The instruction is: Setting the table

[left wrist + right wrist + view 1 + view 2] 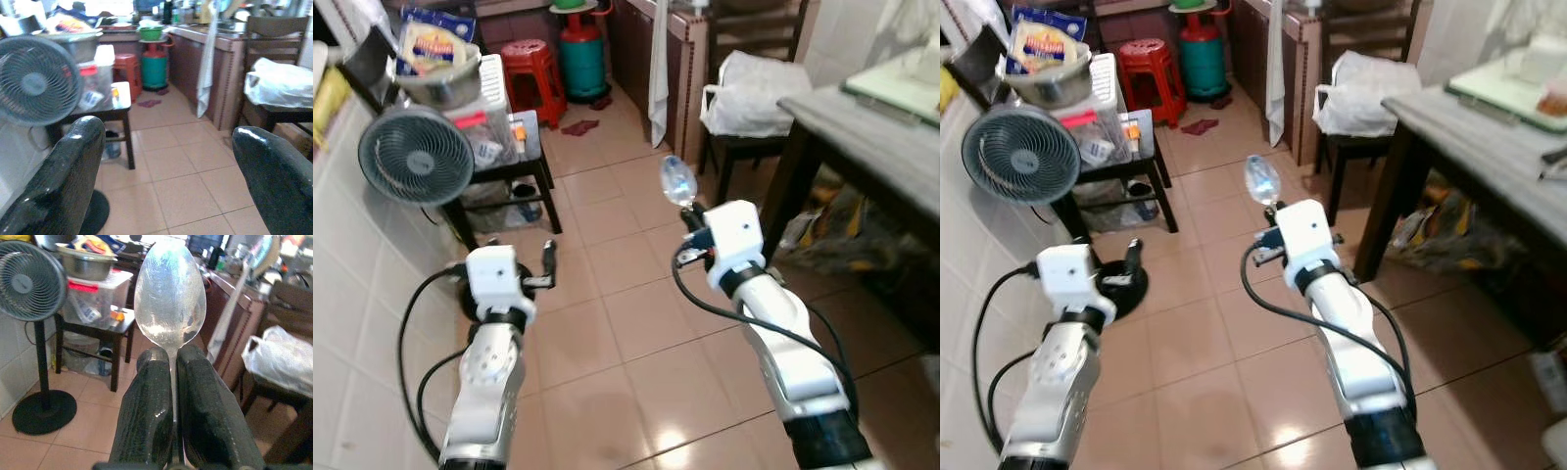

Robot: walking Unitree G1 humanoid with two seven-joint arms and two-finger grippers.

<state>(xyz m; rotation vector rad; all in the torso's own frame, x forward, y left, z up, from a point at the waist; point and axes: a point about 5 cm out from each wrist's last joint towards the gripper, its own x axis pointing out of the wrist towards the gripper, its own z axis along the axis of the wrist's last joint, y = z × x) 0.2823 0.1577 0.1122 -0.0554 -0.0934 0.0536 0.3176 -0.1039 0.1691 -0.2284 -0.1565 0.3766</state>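
Observation:
My right gripper (pixel 170 367) is shut on a metal spoon (pixel 169 303), whose bowl sticks up past the fingertips. In the left eye view the spoon (pixel 677 180) is held in the air over the tiled floor, ahead of me. My left gripper (pixel 166 161) is open with nothing between its fingers, and is held out low on my left (pixel 548 257). The grey dining table (pixel 881 137) stands to my right, with a pale green tray or mat (pixel 901 83) on it.
A standing fan (pixel 414 154) and a low black table (pixel 524 166) with a plastic box and a steel bowl are at left. A red stool (pixel 530 69) and a green gas cylinder (pixel 582 54) stand further back. A chair holds a white bag (pixel 754 93).

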